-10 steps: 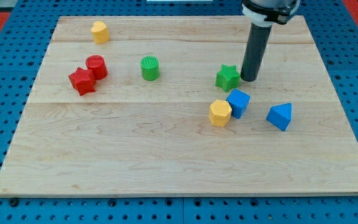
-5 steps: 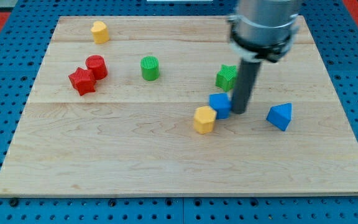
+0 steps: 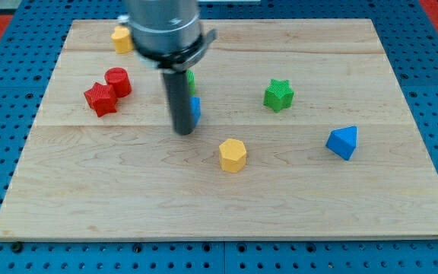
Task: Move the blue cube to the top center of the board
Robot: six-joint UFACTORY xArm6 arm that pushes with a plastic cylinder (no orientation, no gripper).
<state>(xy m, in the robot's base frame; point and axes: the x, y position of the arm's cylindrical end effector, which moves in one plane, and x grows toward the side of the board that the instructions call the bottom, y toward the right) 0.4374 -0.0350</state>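
The blue cube point(image 3: 195, 109) sits left of the board's middle, mostly hidden behind my rod. My tip point(image 3: 183, 131) rests on the board just in front of and slightly left of the cube, touching or nearly touching it. The green cylinder point(image 3: 191, 79) is right behind the cube, also mostly hidden by the rod. The wooden board point(image 3: 219, 190) fills most of the view.
A yellow hexagonal block point(image 3: 233, 155) lies below and right of my tip. A green star point(image 3: 278, 95) is right of centre. A blue triangular block point(image 3: 342, 142) is at the right. A red cylinder point(image 3: 118, 81) and red star point(image 3: 99, 99) are at the left. A yellow block point(image 3: 120, 38) is top left.
My rod has swept from the right side to left of centre. The blue cube moved left with it, up to the green cylinder. The yellow hexagon shifted left and down.
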